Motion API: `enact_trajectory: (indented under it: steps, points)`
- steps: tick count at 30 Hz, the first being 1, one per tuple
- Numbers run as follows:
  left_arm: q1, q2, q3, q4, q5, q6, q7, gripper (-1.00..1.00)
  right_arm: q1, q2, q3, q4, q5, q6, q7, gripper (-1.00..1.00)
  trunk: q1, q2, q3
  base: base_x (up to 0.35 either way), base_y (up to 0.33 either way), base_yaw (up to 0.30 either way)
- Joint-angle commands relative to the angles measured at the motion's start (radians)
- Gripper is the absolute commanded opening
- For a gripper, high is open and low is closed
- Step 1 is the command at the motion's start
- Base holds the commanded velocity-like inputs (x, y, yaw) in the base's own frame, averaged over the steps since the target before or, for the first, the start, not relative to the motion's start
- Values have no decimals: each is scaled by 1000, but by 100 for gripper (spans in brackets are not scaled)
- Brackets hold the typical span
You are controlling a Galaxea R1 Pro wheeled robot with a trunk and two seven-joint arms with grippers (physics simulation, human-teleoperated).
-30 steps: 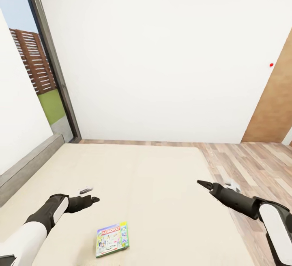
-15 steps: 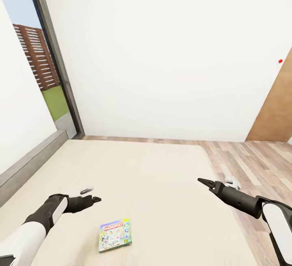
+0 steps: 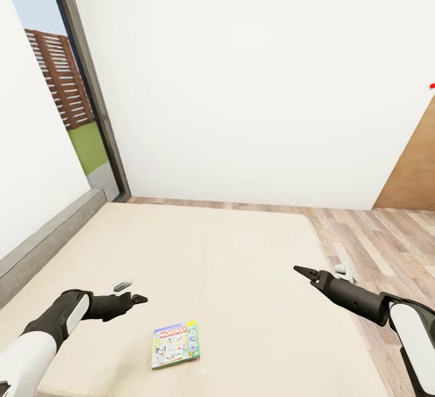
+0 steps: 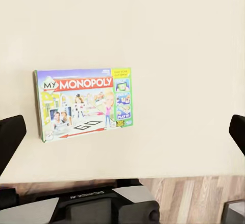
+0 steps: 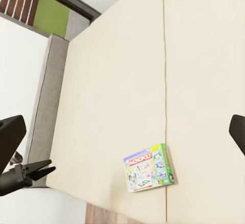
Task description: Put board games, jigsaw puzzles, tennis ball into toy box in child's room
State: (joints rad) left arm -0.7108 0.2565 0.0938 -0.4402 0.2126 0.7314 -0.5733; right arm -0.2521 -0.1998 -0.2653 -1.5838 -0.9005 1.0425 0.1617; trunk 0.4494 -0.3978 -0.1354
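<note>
1. Left gripper (image 3: 134,292): fingers (image 4: 11,134) spread wide, nothing between them. It hovers above the bed (image 3: 229,264), just beside the board game (image 3: 174,344) on its headboard (image 3: 48,237) side.
2. Right gripper (image 3: 305,274): fingers (image 5: 11,132) also apart and empty, over the bed's floor-side edge, well apart from the game.
3. Board game: flat, face up on the mattress near the robot-side edge; the left wrist view looks straight down on it.
4. Step, as I judge it: approach for the first bed pickup; no contact yet.
5. Next move calls for lowering the left fingers to straddle one thin edge. The box lies flush, so a lip grab or a slide to the bed's edge is likely needed.
</note>
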Motion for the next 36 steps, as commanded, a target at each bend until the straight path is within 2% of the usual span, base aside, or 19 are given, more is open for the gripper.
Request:
enact_trajectory:
  steps: [1,9,16,26,36]
  points:
    - [-1,-1,4,0,-1,6,-3,100,-1,0,-3,0,9,5,11,100,1,-2,-4,0,0,78]
    - [-1,-2,2,0,1,4,-5,100,-1,-1,-9,1,9,5,13,100,1,-2,-10,0,0,27]
    - [-1,-3,1,0,1,2,-5,100,-1,1,-9,1,10,5,13,100,1,-2,-15,0,0,-115]
    - [-1,-3,0,0,1,-1,-4,100,-1,8,-8,3,14,5,12,100,1,-2,-17,0,0,-10]
    - [-1,-5,-3,0,-1,-3,-2,100,-1,8,-6,4,17,5,12,100,1,-2,-30,0,0,-73]
